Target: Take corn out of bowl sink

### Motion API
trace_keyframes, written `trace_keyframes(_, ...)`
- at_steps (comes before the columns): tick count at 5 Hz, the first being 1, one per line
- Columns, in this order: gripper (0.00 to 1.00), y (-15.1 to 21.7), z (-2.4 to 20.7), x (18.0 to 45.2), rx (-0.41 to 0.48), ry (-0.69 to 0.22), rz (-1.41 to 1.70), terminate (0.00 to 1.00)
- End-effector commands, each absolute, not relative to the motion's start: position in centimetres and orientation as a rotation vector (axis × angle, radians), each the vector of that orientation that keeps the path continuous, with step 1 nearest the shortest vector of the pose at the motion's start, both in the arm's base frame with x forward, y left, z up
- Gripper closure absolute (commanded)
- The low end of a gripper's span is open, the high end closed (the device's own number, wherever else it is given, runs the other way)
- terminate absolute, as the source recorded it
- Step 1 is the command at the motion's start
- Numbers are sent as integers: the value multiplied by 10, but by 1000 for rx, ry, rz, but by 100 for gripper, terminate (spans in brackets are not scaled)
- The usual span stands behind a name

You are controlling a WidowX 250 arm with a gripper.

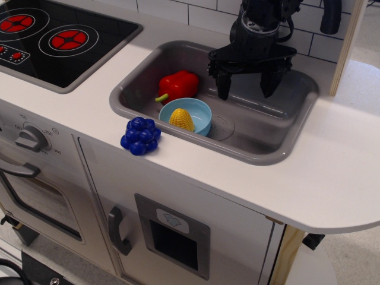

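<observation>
We find the gripper [244,87] spread empty above the sink [285,151] (right of centre), corn [181,119] lying in the bowl [203,114]

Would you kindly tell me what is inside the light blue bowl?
The yellow corn lies inside the bowl, alone. The bowl's floor beneath it is covered and cannot be seen.

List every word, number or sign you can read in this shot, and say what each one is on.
Numbers around the oven knob: printed markings ring the dial, too small and blurred to read.
Grey panel on the cabinet door: a small white symbol, no readable text.
Stovetop: red ring burner graphics and small red control marks, no words.
Corn, bowl, sink, gripper: no labels visible.
</observation>
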State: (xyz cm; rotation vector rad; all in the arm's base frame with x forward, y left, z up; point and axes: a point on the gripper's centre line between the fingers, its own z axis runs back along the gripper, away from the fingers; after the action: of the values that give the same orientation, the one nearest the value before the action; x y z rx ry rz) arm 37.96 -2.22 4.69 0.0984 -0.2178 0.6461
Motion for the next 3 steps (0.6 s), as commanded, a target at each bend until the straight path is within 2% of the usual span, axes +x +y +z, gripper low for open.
trace_keyframes(1, 0, -22, 47, 380, 98, -218, 646, 0)
trace_keyframes(2, 0, 11, 66, 369, 33, -249, 602, 0)
trace_keyframes(3, 0, 32, 77, 366, 49, -269, 613, 0)
